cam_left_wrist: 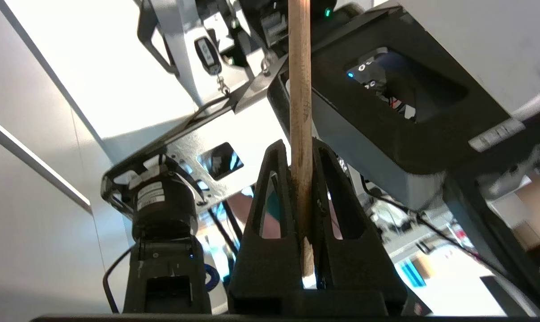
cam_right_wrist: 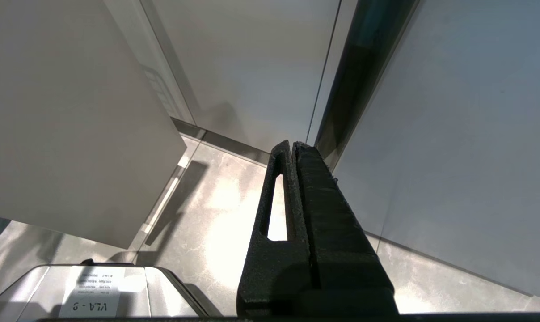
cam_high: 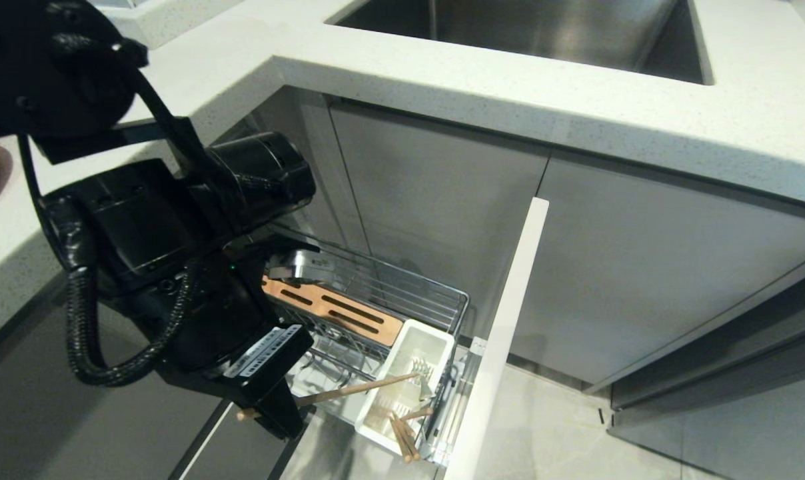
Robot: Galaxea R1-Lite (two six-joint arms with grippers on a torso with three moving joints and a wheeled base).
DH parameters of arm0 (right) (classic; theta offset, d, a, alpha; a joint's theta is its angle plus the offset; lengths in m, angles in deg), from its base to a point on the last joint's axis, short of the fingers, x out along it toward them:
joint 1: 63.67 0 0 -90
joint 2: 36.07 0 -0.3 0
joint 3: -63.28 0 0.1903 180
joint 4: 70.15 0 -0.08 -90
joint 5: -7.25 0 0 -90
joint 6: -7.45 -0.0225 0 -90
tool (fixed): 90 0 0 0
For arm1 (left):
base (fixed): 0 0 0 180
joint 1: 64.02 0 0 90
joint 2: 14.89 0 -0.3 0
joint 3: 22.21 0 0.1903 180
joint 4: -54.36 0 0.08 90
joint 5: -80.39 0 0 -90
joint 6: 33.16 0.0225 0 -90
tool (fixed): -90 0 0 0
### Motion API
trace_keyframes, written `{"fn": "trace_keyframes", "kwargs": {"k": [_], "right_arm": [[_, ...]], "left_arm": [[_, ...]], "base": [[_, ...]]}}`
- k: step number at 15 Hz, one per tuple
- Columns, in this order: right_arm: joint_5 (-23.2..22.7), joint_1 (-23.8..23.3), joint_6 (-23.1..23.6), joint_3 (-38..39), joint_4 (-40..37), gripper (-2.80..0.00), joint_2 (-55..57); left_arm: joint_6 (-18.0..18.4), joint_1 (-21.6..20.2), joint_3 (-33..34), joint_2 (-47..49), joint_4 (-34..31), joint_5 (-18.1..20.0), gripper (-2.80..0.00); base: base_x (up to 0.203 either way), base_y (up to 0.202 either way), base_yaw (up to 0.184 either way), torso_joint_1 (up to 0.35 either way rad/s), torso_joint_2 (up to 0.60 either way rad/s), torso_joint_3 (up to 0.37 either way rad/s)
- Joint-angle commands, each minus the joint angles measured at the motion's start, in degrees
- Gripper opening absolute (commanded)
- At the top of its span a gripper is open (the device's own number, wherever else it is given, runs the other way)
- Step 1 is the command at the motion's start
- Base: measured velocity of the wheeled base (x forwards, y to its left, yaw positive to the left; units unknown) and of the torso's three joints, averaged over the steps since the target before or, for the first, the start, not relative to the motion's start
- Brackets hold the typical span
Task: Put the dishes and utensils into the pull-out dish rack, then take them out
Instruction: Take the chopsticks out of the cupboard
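Label "VLA - 9" (cam_right_wrist: 90, 307), upside down, near clamped right tool (cam_right_wrist: 293, 145).

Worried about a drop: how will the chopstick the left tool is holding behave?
The chopstick looks stiff, straight and probably light. Pinched near one end by the left tool, it may pivot. Being slim, it could slip or roll.
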Motion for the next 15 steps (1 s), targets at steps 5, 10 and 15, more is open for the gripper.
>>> {"fn": "trace_keyframes", "kwargs": {"k": [5,10,15], "right_arm": [[-0.02,0.02,0.0,0.0,0.01,-2.8,0.02],[-0.01,-0.02,0.0,0.0,0.01,-2.8,0.02],[-0.02,0.02,0.0,0.0,0.01,-2.8,0.02]], "left_arm": [[-0.12,0.29,-3.83,-7.51,-0.4,-0.91,-2.8],[-0.12,1.07,-5.19,-18.68,-0.4,-5.01,-2.8],[-0.07,1.13,-5.19,-31.08,-0.3,-9.39,-2.8]], "base": [[0.0,0.0,0.0,0.0,0.0,0.0],[0.0,0.0,0.0,0.0,0.0,0.0],[0.0,0.0,0.0,0.0,0.0,0.0]]}}
